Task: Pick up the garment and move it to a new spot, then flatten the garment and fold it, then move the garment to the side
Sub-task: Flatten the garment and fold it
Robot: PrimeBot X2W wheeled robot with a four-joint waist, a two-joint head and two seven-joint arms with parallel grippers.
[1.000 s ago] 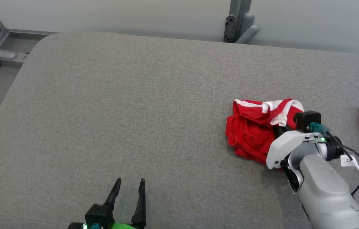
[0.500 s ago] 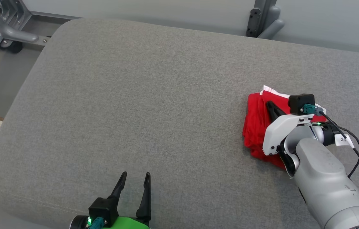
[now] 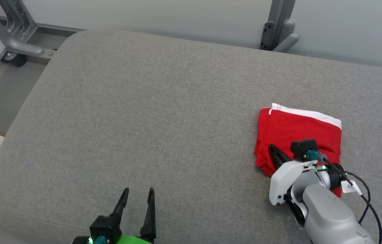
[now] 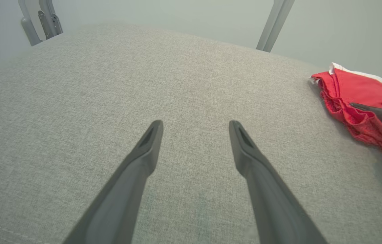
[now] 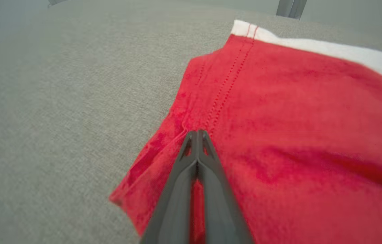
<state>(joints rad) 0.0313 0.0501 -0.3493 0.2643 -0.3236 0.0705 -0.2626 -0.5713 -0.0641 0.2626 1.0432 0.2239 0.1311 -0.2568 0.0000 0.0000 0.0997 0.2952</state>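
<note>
Now note the layout: the folded red garment (image 3: 299, 127) lies on the right part of the grey cushion (image 3: 143, 118), with its white band on the far edge. The right gripper (image 3: 272, 148) is the nearer one. It sits over the near-left corner with fingers pressed together, and the cloth extends forward and rightward from its tips. You cannot tell whether fabric is pinched. The left gripper (image 3: 138, 190) hovers well apart, spread and empty. The right arm (image 3: 326, 210) hides the garment's near edge.

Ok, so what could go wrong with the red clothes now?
The shut right gripper lies over a corner of the folded garment; sliding sideways might drag the top layer and undo the fold. The open left gripper hovers far off above the cushion, so nothing steadies the cloth.
</note>
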